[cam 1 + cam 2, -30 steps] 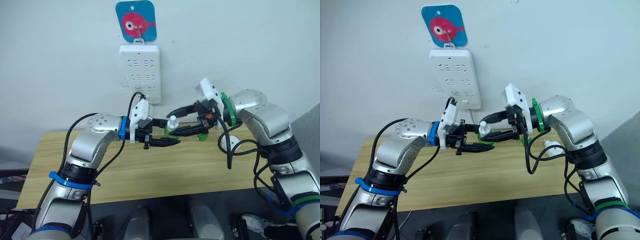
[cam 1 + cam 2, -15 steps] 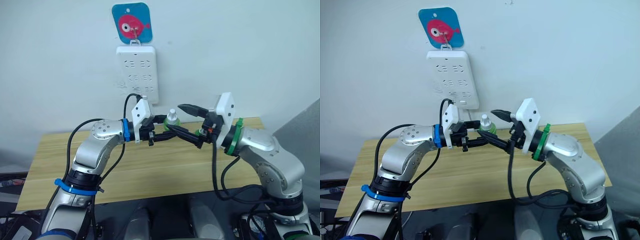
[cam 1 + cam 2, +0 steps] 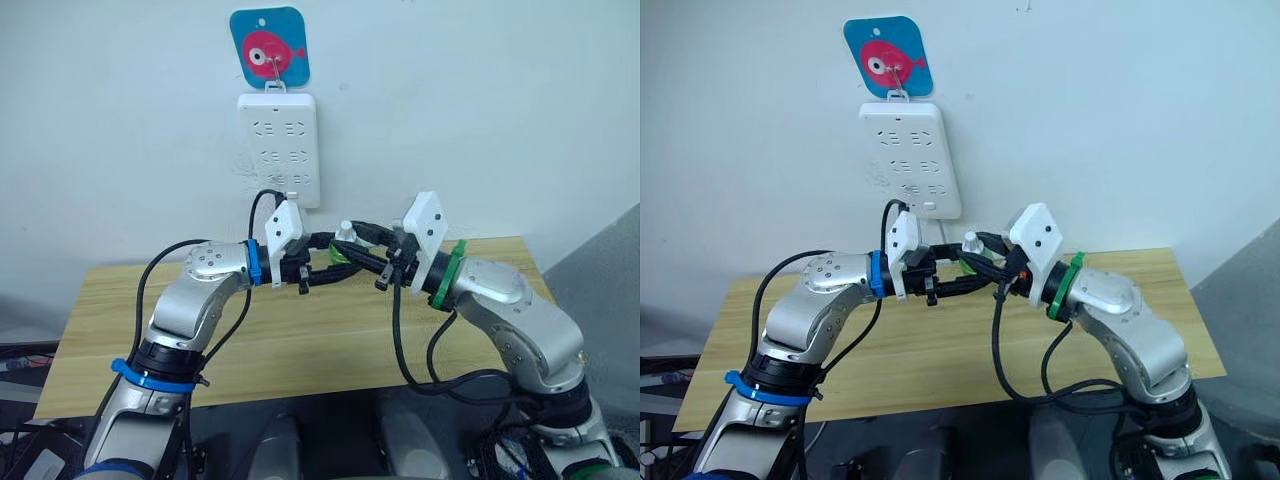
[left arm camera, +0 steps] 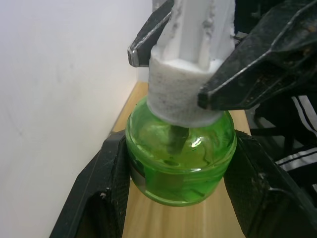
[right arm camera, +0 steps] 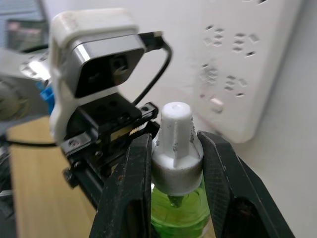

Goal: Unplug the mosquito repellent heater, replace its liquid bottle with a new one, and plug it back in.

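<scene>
My left jaws (image 4: pixel 181 163) pinch the green bottle (image 4: pixel 181 158) by its body, held above the bench (image 3: pixel 300 340). My right jaws (image 5: pixel 176 163) pinch its white cap (image 5: pixel 177 144) from 3 o'clock. At 12 o'clock beyond, the power strip (image 3: pixel 280 145) hangs on the wall under a fish hook plate (image 3: pixel 268 45). Heater: cannot tell where.

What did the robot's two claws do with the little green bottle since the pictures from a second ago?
The right claw swung in and closed on the white cap of the green bottle; half a second ago it gaped open beside it. The left claw kept gripping the bottle's green belly all along, raised in front of the wall. The power strip and fish hook on the wall stayed put.
</scene>
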Controlling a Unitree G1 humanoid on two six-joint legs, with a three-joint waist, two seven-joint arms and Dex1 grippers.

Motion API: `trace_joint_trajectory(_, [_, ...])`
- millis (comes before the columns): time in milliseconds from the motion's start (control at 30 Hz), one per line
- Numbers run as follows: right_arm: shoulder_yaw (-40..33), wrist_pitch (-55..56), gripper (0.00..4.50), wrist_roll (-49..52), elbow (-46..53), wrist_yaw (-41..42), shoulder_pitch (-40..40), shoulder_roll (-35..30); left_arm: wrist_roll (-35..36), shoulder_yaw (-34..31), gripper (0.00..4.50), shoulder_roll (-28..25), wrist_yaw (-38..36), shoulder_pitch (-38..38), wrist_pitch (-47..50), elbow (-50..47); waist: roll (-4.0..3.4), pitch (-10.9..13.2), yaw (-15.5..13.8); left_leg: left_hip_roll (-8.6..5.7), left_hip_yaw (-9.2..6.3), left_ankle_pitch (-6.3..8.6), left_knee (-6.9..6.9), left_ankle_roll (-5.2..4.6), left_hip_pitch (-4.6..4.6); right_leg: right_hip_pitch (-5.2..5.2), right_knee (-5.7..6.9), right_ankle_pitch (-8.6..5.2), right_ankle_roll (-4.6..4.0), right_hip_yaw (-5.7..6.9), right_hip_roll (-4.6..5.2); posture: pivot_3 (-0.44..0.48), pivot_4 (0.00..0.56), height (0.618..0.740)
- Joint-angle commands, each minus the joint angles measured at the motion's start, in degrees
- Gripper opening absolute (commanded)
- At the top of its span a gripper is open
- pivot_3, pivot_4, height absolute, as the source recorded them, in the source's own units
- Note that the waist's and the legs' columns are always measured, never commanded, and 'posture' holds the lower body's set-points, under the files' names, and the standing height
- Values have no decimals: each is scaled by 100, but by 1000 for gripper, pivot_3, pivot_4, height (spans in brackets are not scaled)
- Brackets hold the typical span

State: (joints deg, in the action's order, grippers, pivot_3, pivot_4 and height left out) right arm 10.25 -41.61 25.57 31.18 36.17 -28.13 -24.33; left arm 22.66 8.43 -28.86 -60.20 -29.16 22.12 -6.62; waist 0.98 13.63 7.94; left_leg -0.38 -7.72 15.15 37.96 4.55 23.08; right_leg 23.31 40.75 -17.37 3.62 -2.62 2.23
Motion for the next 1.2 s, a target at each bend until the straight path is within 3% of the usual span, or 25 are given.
trace_joint_trajectory(33, [254, 644, 1032, 309, -854, 2123, -771, -670, 239, -90, 2310, -225, -479, -42, -131, -288, -1, 1, 9, 0, 2, 1, 0, -2, -2, 0, -1, 0, 0, 0, -1, -155, 176, 734])
trace_joint_trajectory(133, [477, 1051, 1032, 276, -1851, 3332, -1546, -957, 260, -38, 2310, -410, -833, -41, -203, -310, 0, 0, 25, 7, 2, 3, -3, -6, -10, -5, -2, -1, -2, 2, -8, -140, 173, 734])
trace_joint_trajectory(300, [601, 865, 1032, 395, -2332, 4040, -2037, -1068, 261, -35, 2310, -349, -862, -89, -285, -300, 0, 0, 7, 6, -5, 3, -8, -6, -8, -6, -4, -6, -10, 9, -6, -130, 171, 734])
trace_joint_trajectory(500, [138, 914, 3097, 216, -2467, 3551, -1961, -1152, 243, -101, 2310, -307, -616, 26, -203, -378, 0, 0, 2, 3, -4, -3, -5, 6, -4, -6, -10, -6, -10, 9, 3, -141, 170, 734])
trace_joint_trajectory(633, [-539, 583, 4450, 404, -1586, 3028, -1131, -1635, 263, -218, 2310, -289, -296, 279, -121, -523, 2, -1, -26, 2, -7, -2, -5, 5, -2, -6, -11, -6, -10, 10, 3, -138, 173, 734])
trace_joint_trajectory(733, [-951, 36, 4500, 834, -636, 2261, -523, -1491, 295, -251, 2310, -223, -97, 411, -65, -660, 2, -1, -11, 4, -5, -1, -8, 2, 2, -5, -17, -6, -10, 10, 4, -134, 173, 734])
trace_joint_trajectory(800, [-1003, -263, 4500, 976, 48, 1444, -204, -1051, 288, -224, 2310, -190, -12, 482, -52, -741, 2, -2, 24, 6, -1, 0, -7, 1, 1, -3, -11, -6, -10, 6, 2, -139, 171, 734])
trace_joint_trajectory(933, [-171, -85, 4500, 175, 280, 32, -123, 61, 243, -130, 2310, -83, 77, 482, -65, -768, 3, -47, 18, 13, -4, 8, -2, -14, -14, -8, 10, -7, -10, 4, -9, -150, 165, 734])
trace_joint_trajectory(1067, [119, 108, 4500, -274, -175, -314, -388, 443, 227, -91, 2310, -44, 108, 473, -75, -786, -5, -55, -5, 8, -2, 6, -2, -11, -13, -7, 10, -7, -11, 0, -9, -148, 164, 734])
trace_joint_trajectory(1200, [133, 153, 4500, -267, -309, -156, -464, 334, 245, -74, 2310, -27, 140, 494, -52, -827, -5, -60, -25, -2, -3, -2, -2, 4, -8, -8, -1, -7, -11, 2, 4, -143, 166, 734])
